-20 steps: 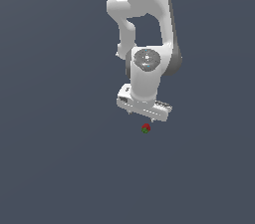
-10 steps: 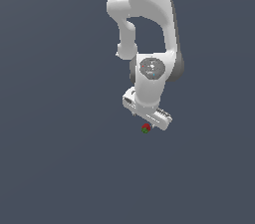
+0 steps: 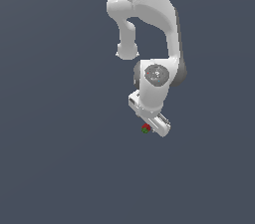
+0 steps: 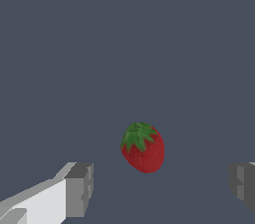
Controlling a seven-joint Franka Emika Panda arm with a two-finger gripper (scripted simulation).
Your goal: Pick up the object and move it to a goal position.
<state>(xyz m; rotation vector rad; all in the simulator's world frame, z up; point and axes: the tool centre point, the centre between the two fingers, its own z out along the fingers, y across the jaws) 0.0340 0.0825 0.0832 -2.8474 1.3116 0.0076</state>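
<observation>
The object (image 4: 143,147) is a small red strawberry-like lump with a green leafy cap, lying on the flat grey floor. In the wrist view it sits between my two grey fingertips (image 4: 79,189), nearer one of them, touching neither. My gripper (image 4: 162,188) is open with wide space between the pads. In the exterior view the object (image 3: 145,129) shows as a tiny red-and-green dot just under the white gripper (image 3: 152,127), whose hand hides its fingers.
The white arm (image 3: 149,29) comes down from the top of the exterior view. Around it lies only a plain dark grey surface (image 3: 60,158).
The arm has lowered toward the object, so the gripper's hand now sits right over the red lump. The object has not moved.
</observation>
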